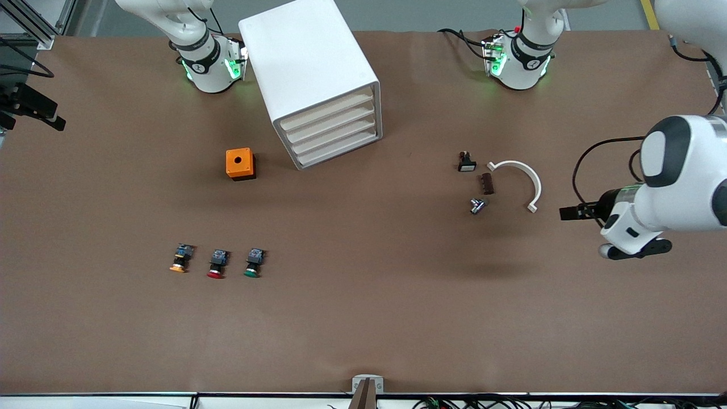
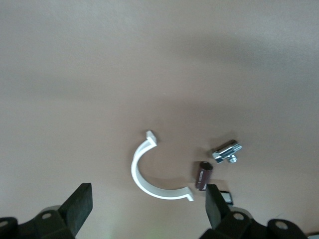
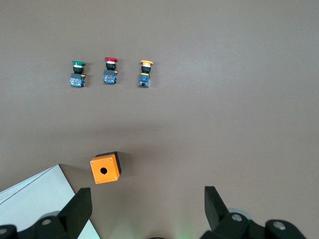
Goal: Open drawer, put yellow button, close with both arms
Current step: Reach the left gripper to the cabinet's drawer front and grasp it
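Above bare tabletop, left pincer (image 2: 147, 209) wide open (holding nothing), right pincer (image 3: 147, 209) likewise, drawer (image 1: 328, 111) shut.

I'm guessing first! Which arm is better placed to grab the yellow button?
Probably right: the right end effector hangs at the yellow button's end of the table; the left end effector hangs by the white clip.

Even, diffuse light from overhead falls on the brown worktop (image 1: 363, 318), bright without harsh glare. Shadows are soft: a faint dark smudge lies on the worktop near the left arm (image 1: 676, 187), and a short one beside the white cabinet (image 1: 312, 74). The left wrist view is slightly blurred; the white clip (image 2: 149, 174) looks soft-edged.
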Available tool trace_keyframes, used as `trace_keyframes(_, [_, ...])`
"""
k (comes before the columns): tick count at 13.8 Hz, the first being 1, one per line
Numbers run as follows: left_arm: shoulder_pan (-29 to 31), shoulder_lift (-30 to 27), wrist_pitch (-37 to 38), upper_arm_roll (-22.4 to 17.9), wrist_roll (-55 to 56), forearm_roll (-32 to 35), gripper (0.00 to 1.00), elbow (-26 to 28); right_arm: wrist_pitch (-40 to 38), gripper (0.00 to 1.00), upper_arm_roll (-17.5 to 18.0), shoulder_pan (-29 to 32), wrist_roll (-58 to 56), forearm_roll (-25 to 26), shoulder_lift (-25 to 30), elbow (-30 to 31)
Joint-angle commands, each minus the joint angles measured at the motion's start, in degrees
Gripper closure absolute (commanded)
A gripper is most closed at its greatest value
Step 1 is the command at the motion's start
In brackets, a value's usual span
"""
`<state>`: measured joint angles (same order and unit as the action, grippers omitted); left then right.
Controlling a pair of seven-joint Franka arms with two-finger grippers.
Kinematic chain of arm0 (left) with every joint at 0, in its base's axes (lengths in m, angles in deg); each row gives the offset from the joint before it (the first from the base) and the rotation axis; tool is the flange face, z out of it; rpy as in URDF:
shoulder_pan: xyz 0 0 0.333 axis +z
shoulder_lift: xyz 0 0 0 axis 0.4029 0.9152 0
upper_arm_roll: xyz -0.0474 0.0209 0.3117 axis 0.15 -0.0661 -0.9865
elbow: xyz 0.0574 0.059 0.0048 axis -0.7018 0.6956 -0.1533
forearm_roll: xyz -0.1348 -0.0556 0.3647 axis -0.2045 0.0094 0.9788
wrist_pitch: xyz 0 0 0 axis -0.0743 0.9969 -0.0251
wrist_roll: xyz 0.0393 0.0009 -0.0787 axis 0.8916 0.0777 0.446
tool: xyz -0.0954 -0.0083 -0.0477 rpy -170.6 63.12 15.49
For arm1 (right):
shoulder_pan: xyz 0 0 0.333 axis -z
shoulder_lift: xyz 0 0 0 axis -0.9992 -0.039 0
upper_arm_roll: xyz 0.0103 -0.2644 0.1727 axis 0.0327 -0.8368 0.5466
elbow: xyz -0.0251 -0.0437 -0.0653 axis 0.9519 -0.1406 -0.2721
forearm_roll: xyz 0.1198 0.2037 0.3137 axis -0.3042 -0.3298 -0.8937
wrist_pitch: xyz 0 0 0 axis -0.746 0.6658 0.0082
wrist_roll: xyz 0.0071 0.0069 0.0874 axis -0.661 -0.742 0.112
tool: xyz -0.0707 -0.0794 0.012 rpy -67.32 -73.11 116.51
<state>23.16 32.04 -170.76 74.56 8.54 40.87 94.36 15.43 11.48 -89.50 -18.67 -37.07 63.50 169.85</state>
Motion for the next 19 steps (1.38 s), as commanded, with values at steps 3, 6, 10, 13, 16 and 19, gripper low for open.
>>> trace_keyframes(3, [-8.17, 3.76, 1.31, 0.08, 16.9, 1.9, 0.0, -1.59, -0.04, 0.0, 0.54, 0.59, 0.7, -0.01, 0.67, 0.64])
trace_keyframes(6, [-12.39, 5.16, 2.36, 0.17, 27.71, 1.9, 0.0, -1.59, -0.04, 0.0, 0.54, 0.68, 0.7, -0.01, 0.58, 0.64])
trace_keyframes(10, [-16.7, 7.27, 4.21, 0.43, 40.11, -0.2, 0.0, -2.73, -0.04, 0.0, 0.54, 0.68, 0.79, -0.01, 0.58, 0.64])
trace_keyframes(13, [-19.52, 10.87, 9.21, 0.26, 46.36, -4.77, 0.0, -9.57, -0.04, 0.0, 0.54, 0.59, 0.79, -0.01, 0.58, 0.55])
trace_keyframes(16, [-21.99, 11.93, 10.72, -0.1, 57.94, -9.59, 0.0, -10.82, -0.13, 0.0, 0.54, 0.68, 0.79, -0.01, 0.49, 0.55])
trace_keyframes(19, [-21.99, 13.34, 10.72, -0.1, 73.76, -18.81, 0.0, -10.91, -0.22, 0.0, 0.54, 0.68, 0.7, -0.01, 0.49, 0.47])
